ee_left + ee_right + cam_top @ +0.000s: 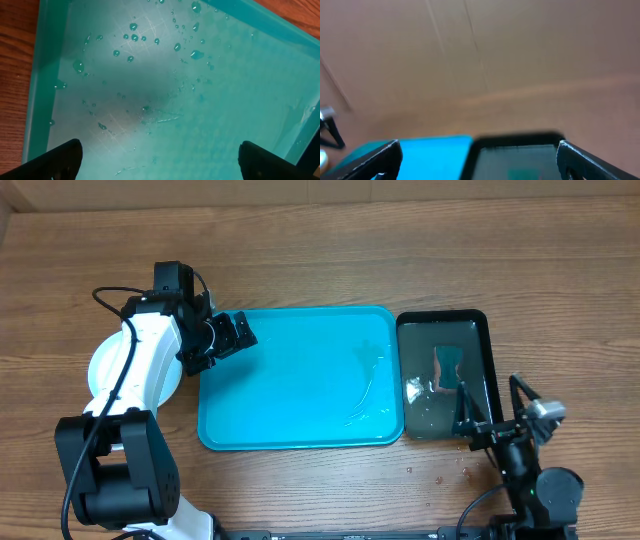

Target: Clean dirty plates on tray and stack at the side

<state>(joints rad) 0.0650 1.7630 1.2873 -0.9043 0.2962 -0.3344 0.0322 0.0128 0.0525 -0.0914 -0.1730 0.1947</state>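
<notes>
The turquoise tray [300,395] lies in the middle of the table, wet with water drops and with no plate on it. A pale round plate edge [101,368] shows on the table left of the tray, mostly hidden under my left arm; I cannot tell how many plates lie there. My left gripper [235,335] is open and empty over the tray's far left corner; in the left wrist view it [160,162] hovers above the wet tray floor [165,75]. My right gripper [488,405] is open and empty at the black tray's near right corner, and open in the right wrist view [480,160].
A narrower black tray [480,330] holding water and a teal piece [448,362] stands right of the turquoise tray; it also shows in the right wrist view [520,142]. Small crumbs [440,476] lie on the wooden table near the front.
</notes>
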